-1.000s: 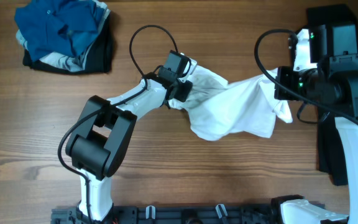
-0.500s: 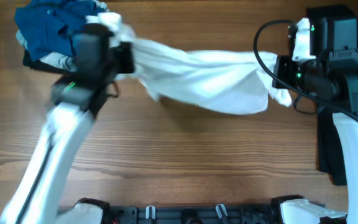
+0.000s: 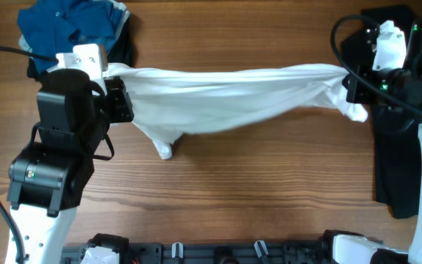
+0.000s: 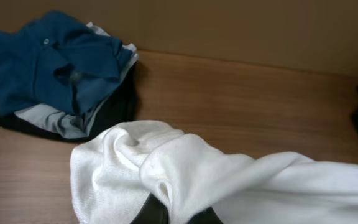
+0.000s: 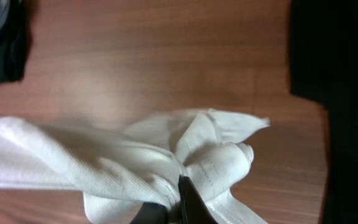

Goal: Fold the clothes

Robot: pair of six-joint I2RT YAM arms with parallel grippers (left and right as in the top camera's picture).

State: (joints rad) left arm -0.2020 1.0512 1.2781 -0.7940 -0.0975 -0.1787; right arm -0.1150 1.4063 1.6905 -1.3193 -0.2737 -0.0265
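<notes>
I had the white garment strung taut above the table between the left gripper and right gripper, both clamped tight on bunched cloth, and I reckoned any harder pull could slip a bunched end free.

A brown wood-grain table meets a plain tan wall.

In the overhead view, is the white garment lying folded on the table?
No, the white garment is stretched out in a long band between the left gripper and the right gripper, not folded.
</notes>
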